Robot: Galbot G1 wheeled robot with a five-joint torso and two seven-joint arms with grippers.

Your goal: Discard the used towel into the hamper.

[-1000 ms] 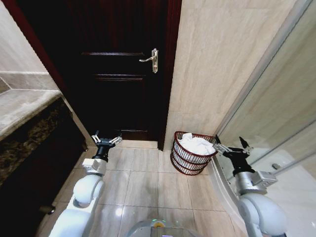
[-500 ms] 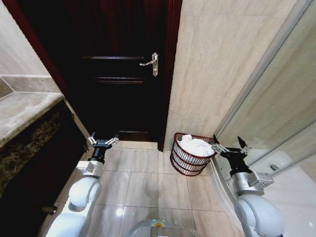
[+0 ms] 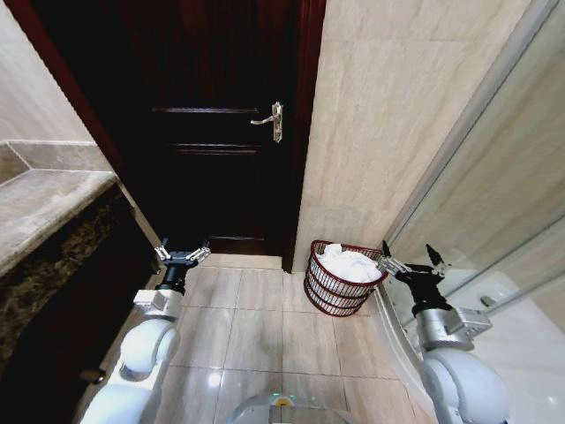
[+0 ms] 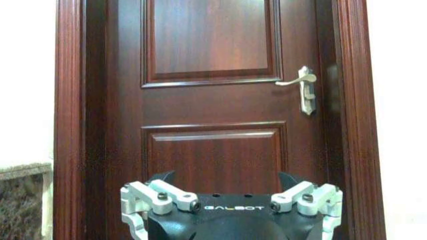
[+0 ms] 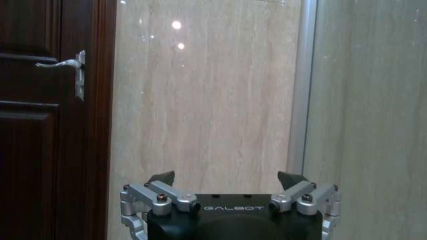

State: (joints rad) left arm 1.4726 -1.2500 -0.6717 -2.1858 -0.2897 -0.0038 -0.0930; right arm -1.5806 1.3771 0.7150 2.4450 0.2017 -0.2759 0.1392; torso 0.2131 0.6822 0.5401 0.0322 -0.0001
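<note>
The hamper [image 3: 340,284], a round dark red wire basket, stands on the tiled floor against the beige wall, just right of the door. A crumpled white towel [image 3: 347,263] lies inside it, heaped to the rim. My right gripper [image 3: 411,263] hangs open and empty just right of the hamper's rim. My left gripper [image 3: 182,256] is open and empty too, low in front of the door, well left of the hamper. In the wrist views both grippers [image 4: 227,182] [image 5: 227,179] show spread fingers with nothing between them.
A dark wooden door [image 3: 221,115] with a silver lever handle [image 3: 269,120] is shut ahead. A stone counter [image 3: 40,208] over a dark cabinet runs along the left. A glass shower partition [image 3: 494,203] with a metal frame closes the right side. Tiled floor [image 3: 256,327] lies between.
The whole view has shifted slightly, so the camera moved; the door handle sits lower in the picture. Both grippers stay open and empty, and the towel stays in the hamper.
</note>
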